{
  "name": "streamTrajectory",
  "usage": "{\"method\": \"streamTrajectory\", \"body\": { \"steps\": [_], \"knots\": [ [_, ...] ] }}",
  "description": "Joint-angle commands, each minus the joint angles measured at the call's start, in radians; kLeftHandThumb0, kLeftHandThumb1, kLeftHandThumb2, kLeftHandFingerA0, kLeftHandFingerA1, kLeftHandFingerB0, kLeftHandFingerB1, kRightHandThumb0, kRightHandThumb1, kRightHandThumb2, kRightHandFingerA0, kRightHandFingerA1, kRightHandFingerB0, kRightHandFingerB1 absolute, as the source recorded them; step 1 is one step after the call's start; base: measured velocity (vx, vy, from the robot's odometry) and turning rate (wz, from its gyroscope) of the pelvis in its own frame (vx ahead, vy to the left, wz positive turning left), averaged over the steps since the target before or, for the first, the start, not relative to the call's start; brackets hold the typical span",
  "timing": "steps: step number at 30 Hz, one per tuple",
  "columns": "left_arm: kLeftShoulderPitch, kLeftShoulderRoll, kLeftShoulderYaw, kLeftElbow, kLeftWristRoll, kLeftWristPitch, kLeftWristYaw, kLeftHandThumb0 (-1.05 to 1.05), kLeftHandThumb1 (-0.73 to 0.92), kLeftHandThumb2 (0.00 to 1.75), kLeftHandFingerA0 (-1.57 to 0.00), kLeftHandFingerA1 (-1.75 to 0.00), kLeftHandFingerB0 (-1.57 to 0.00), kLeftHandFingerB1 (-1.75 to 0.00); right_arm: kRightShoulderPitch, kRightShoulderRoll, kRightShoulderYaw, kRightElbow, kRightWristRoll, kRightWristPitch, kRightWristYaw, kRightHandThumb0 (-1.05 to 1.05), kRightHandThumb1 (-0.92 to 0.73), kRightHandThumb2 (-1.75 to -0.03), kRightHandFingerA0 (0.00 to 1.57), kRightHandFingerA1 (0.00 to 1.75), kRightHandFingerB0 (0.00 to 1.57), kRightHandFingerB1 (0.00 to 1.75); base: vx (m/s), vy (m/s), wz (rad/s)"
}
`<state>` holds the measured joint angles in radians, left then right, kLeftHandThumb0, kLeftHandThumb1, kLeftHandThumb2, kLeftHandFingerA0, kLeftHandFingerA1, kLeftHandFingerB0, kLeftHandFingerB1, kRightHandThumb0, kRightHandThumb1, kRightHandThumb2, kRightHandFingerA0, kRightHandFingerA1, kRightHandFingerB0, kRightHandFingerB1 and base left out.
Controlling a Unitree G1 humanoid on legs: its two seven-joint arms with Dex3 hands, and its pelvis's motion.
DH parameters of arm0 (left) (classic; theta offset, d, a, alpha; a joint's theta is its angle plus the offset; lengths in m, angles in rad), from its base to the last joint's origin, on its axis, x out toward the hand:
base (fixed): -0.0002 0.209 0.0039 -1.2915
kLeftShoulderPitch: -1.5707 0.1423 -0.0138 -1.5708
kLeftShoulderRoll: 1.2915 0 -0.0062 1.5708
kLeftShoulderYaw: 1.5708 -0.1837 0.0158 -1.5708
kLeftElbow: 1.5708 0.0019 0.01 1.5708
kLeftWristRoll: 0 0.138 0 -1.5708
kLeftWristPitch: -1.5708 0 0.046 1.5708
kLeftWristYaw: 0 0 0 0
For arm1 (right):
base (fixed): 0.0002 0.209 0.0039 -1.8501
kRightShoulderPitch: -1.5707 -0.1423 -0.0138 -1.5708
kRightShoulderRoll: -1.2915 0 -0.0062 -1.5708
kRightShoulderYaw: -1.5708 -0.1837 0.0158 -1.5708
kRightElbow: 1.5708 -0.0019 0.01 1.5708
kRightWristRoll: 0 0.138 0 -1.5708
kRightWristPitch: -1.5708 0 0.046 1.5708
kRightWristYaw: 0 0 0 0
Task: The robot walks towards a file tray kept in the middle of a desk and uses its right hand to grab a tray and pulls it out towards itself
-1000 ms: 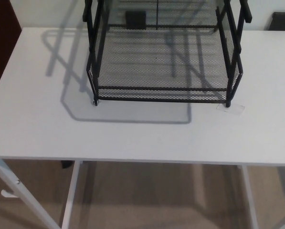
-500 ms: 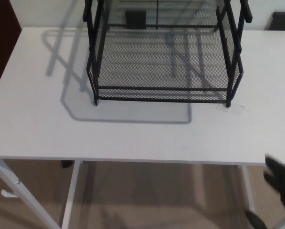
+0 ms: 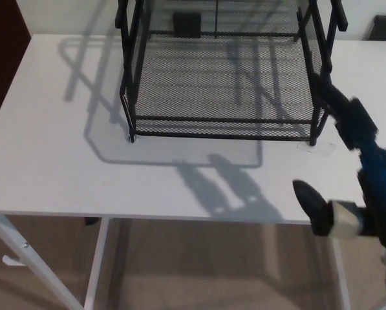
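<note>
Right hand raised at the tray's front-right corner, nothing gripped yet.

Head view: the black wire-mesh file tray (image 3: pixel 222 77) sits at the middle back of the white rectangular desk (image 3: pixel 63 174), its bottom tray's front rail running left to right, parallel to the desk's near edge. The robot's black right hand (image 3: pixel 348 168) comes in from the right with its fingers spread, 1 finger (image 3: pixel 338 103) reaching up beside the rack's front-right post and the thumb (image 3: pixel 309 203) low near the desk edge; it holds nothing, though motion blur makes it unclear whether that finger touches the post. The front rail lies ahead and to the left of the hand, so the reach probably has to go inward. The left hand is out of sight.
</note>
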<state>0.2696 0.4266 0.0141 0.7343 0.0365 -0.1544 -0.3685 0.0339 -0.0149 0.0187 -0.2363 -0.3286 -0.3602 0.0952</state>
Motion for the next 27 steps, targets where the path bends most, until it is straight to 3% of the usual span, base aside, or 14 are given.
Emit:
{"method": "streamTrajectory", "body": {
  "steps": [1, 2, 3, 4, 5, 12, 13, 15, 16, 21, 22, 24, 25, 27],
  "knots": [
    [0.044, 0.045, -0.023, -0.094, 0.073, -0.01, 0.051, -0.44, 0.31, 0.84, -0.63, -0.79, -0.35, -0.67, -0.316, 0.009, 0.171, -0.222, -0.732, 0.181, -0.021, -0.87, -0.79, -0.77, 0.0, 0.11, 0.0, 0.14, 0.0, 0.0, 0.0],
    [0.045, 0.045, -0.022, -0.093, 0.071, -0.011, 0.05, -0.44, 0.31, 0.84, -0.63, -0.79, -0.35, -0.67, -0.327, 0.008, 0.182, -0.211, -0.75, 0.19, -0.023, -0.87, -0.79, -0.77, 0.0, 0.11, 0.0, 0.14, 0.0, 0.0, 0.0],
    [0.039, 0.044, -0.024, -0.085, 0.074, -0.013, 0.052, -0.45, 0.31, 0.85, -0.63, -0.79, -0.35, -0.67, -0.346, 0.01, 0.195, -0.188, -0.753, 0.202, -0.023, -0.99, -0.69, -1.11, 0.0, 0.2, 0.05, 0.19, 0.0, 0.0, 0.0],
    [0.038, 0.045, -0.027, -0.082, 0.079, -0.015, 0.056, -0.47, 0.31, 0.85, -0.63, -0.79, -0.35, -0.66, -0.357, 0.007, 0.205, -0.18, -0.763, 0.216, -0.002, -1.05, -0.74, -1.14, 0.0, 0.17, 0.03, 0.16, 0.0, 0.0, 0.0],
    [0.033, 0.042, -0.026, -0.081, 0.076, -0.009, 0.054, -0.45, 0.31, 0.85, -0.62, -0.78, -0.34, -0.66, -0.383, 0.001, 0.218, -0.16, -0.767, 0.238, 0.027, -0.98, -0.7, -1.13, 0.0, 0.22, 0.0, 0.21, 0.0, 0.0, 0.0],
    [0.044, 0.046, -0.035, -0.121, 0.09, 0.001, 0.061, -0.46, 0.32, 0.85, -0.63, -0.78, -0.36, -0.67, -0.543, -0.016, 0.302, 0.079, -0.802, 0.395, 0.094, -1.05, -0.61, -1.04, 0.0, 0.12, 0.0, 0.11, 0.0, 0.0, 0.0],
    [0.046, 0.046, -0.034, -0.125, 0.089, 0.001, 0.061, -0.46, 0.32, 0.85, -0.63, -0.78, -0.36, -0.67, -0.554, -0.019, 0.309, 0.093, -0.805, 0.408, 0.102, -0.9, -0.67, -0.62, 0.0, 0.1, 0.0, 0.19, 0.0, 0.0, 0.0],
    [0.047, 0.045, -0.035, -0.13, 0.09, 0.002, 0.061, -0.45, 0.31, 0.85, -0.64, -0.79, -0.36, -0.67, -0.578, -0.025, 0.326, 0.127, -0.819, 0.447, 0.135, -0.86, -0.63, -0.63, 0.0, 0.04, 0.0, 0.2, 0.0, 0.0, 0.0],
    [0.041, 0.045, -0.037, -0.13, 0.092, 0.007, 0.06, -0.46, 0.32, 0.85, -0.62, -0.79, -0.36, -0.67, -0.594, -0.025, 0.338, 0.149, -0.842, 0.486, 0.176, -0.91, -0.52, -0.9, 0.0, 0.04, 0.02, 0.0, 0.0, 0.0, 0.0],
    [0.031, 0.05, -0.046, -0.138, 0.111, 0.018, 0.067, -0.45, 0.32, 0.84, -0.63, -0.78, -0.37, -0.66, -0.587, -0.02, 0.364, 0.133, -0.9, 0.555, 0.245, -0.84, -0.5, -0.84, 0.0, 0.01, 0.0, 0.0, 0.0, 0.0, 0.0],
    [0.033, 0.05, -0.044, -0.143, 0.109, 0.019, 0.065, -0.43, 0.39, 0.67, -0.67, -0.77, -0.38, -0.67, -0.583, -0.019, 0.369, 0.127, -0.911, 0.565, 0.255, -0.83, -0.49, -0.83, 0.0, 0.0, 0.0, 0.0, 0.0, 0.0, 0.0],
    [0.037, 0.048, -0.041, -0.152, 0.105, 0.022, 0.062, -0.44, 0.39, 0.68, -0.67, -0.78, -0.37, -0.68, -0.576, -0.017, 0.376, 0.116, -0.928, 0.58, 0.272, -0.81, -0.48, -0.82, 0.0, 0.0, 0.0, 0.0, 0.0, 0.0, 0.0],
    [0.039, 0.048, -0.04, -0.155, 0.104, 0.025, 0.061, -0.45, 0.31, 0.84, -0.64, -0.78, -0.37, -0.67, -0.571, -0.017, 0.384, 0.111, -0.947, 0.588, 0.287, -0.8, -0.47, -0.82, 0.0, 0.01, 0.0, 0.0, 0.0, 0.0, 0.0],
    [0.035, 0.046, -0.04, -0.15, 0.104, 0.03, 0.06, -0.45, 0.31, 0.83, -0.63, -0.77, -0.37, -0.66, -0.56, -0.013, 0.392, 0.097, -0.966, 0.607, 0.318, -0.74, -0.43, -0.78, 0.0, 0.02, 0.0, 0.0, 0.0, 0.0, 0.0]
  ]
}}
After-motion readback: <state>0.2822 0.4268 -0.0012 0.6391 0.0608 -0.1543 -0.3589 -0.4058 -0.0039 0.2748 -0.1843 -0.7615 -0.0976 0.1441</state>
